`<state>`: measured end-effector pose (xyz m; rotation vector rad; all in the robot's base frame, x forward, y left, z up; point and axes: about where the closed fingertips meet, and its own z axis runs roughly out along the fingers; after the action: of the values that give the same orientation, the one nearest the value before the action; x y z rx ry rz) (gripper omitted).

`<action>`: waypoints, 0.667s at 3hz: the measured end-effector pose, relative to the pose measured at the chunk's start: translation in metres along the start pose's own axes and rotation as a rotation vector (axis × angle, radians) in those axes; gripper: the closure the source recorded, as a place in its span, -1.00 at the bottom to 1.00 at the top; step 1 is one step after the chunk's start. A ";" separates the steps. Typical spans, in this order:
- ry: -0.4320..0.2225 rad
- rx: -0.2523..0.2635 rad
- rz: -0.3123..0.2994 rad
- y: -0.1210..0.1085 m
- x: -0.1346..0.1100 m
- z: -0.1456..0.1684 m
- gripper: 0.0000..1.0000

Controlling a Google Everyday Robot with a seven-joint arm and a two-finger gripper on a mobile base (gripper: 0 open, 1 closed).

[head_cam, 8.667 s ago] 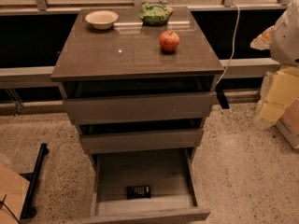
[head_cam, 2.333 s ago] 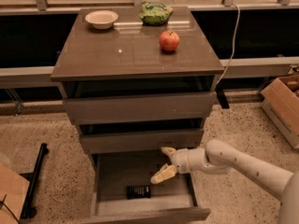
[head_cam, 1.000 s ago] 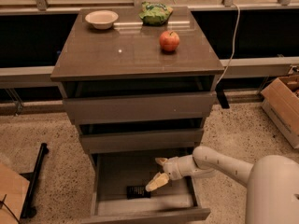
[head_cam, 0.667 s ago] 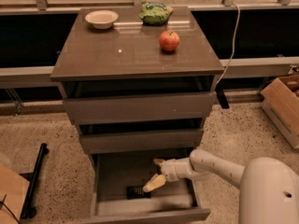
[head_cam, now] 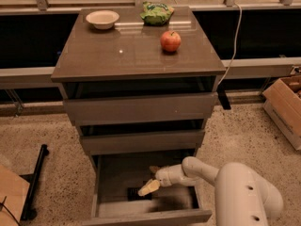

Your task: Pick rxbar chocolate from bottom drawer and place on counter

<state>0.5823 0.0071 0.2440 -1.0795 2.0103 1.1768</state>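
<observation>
1. The gripper point(head_cam: 151, 179) is low inside the pulled-out bottom drawer point(head_cam: 146, 216), its 2 fingers spread apart with nothing between them.
2. 1 rxbar chocolate point(head_cam: 132, 195), a dark wrapper whose print is too small to read, lies on the drawer floor at the lower fingertip, perhaps touching it.
3. The counter point(head_cam: 122, 58) holds 1 pale bowl point(head_cam: 102, 19), 1 green snack bag point(head_cam: 157, 13) and 1 red apple point(head_cam: 170, 41).

A pale bowl point(head_cam: 102, 19) sits upper left, a green snack bag point(head_cam: 157, 13) top centre, a red apple point(head_cam: 170, 41) just below. A cardboard box point(head_cam: 284, 107) is at the right edge. The gripper point(head_cam: 151, 179), fingers spread, is low centre.
</observation>
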 end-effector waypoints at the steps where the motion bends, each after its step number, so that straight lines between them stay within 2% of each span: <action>1: 0.021 0.047 -0.014 -0.019 0.003 0.000 -1.00; 2: 0.071 0.090 -0.067 -0.022 0.014 0.019 -1.00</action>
<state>0.5957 0.0127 0.2148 -1.1494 2.0435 1.0175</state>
